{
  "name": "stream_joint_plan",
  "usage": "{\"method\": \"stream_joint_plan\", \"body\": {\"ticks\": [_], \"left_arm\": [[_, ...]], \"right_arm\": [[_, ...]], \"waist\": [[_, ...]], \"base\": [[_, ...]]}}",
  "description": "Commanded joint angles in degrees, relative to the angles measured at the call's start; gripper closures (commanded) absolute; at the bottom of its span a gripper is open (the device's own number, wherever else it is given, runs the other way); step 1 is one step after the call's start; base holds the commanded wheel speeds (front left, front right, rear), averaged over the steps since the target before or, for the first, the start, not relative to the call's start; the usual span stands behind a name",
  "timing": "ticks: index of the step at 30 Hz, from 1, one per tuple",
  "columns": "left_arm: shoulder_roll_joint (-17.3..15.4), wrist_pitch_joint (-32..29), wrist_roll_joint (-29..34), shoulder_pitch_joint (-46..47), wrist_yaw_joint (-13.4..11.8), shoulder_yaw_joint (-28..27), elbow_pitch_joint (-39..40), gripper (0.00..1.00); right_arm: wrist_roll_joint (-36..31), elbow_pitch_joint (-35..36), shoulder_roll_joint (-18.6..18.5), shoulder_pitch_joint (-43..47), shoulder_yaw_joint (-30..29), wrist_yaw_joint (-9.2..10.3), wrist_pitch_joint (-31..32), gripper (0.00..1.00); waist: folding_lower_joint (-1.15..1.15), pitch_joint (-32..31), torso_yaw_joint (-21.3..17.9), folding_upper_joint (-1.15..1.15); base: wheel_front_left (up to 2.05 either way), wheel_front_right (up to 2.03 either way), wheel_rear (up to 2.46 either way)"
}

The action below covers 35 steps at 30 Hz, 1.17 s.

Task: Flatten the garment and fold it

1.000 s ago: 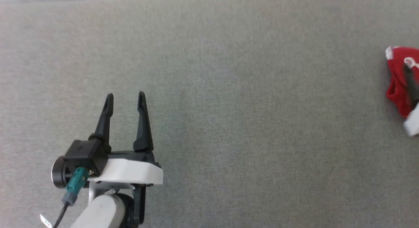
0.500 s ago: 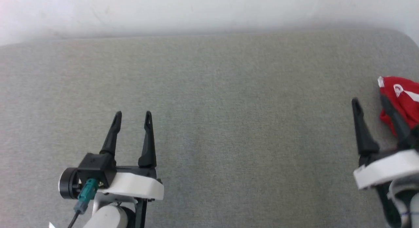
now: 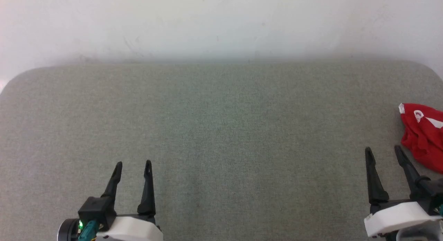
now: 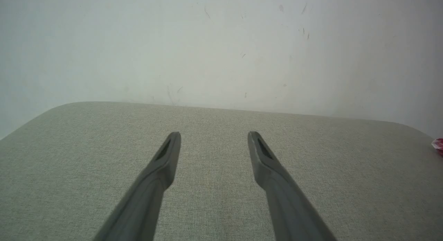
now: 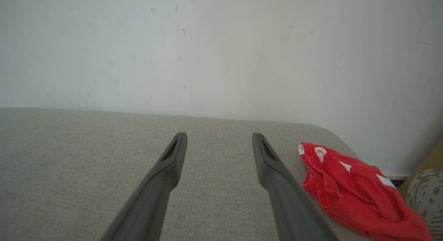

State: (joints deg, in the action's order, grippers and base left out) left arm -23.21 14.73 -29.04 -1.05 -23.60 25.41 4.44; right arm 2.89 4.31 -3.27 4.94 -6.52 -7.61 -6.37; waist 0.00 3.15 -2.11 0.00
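As the garment (image 3: 423,139) lies crumpled just right of the right gripper (image 3: 382,149), that arm's nearer; left gripper (image 3: 134,163) well apart; both jaws wide, empty.

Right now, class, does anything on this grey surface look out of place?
Yes: the red garment lies crumpled in a heap near the right end of the grey surface, beside the right gripper, not spread flat.

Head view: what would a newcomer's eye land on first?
The crumpled red garment, bright at the right edge of the grey padded surface. Then the left gripper and right gripper along the bottom, dark fingers spread, both empty, the right one just short of the garment.
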Motion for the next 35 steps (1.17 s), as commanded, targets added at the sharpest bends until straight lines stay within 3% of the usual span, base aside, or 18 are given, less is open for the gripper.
{"method": "stream_joint_plan", "body": {"ticks": [1,11,22,23,35], "left_arm": [[0.28,0.24,-0.03,-1.13,0.93,-0.87,0.43,0.0],[3.81,0.26,3.39,-6.81,8.58,-4.61,1.96,0.0],[7.49,0.27,6.94,-8.38,11.63,-8.93,-0.28,0.0],[7.62,0.0,6.7,-7.53,11.45,-9.0,-0.09,1.0],[8.71,-1.38,8.66,-6.76,12.51,-10.25,-0.46,1.0]], "right_arm": [[-0.28,-0.46,0.31,1.03,-0.56,0.12,-0.76,0.0],[2.35,-3.68,0.38,4.58,-1.41,0.12,-3.23,0.0],[2.29,-3.35,0.38,4.52,-0.35,0.12,-2.61,0.0],[2.21,-3.44,0.16,4.01,-0.49,0.01,-2.72,1.0],[1.76,-3.54,0.13,3.19,0.07,0.01,-1.93,1.0]], "waist": [[0.0,-1.32,0.67,0.0],[0.0,-3.03,1.54,0.0],[0.0,-3.03,1.16,0.0],[0.0,-3.02,1.15,0.0],[0.01,-3.03,1.24,0.0]], "base": [[0.0,0.0,0.0],[0.0,0.0,0.0],[0.0,0.0,0.0],[0.0,0.0,0.0],[0.0,0.0,0.0]]}}
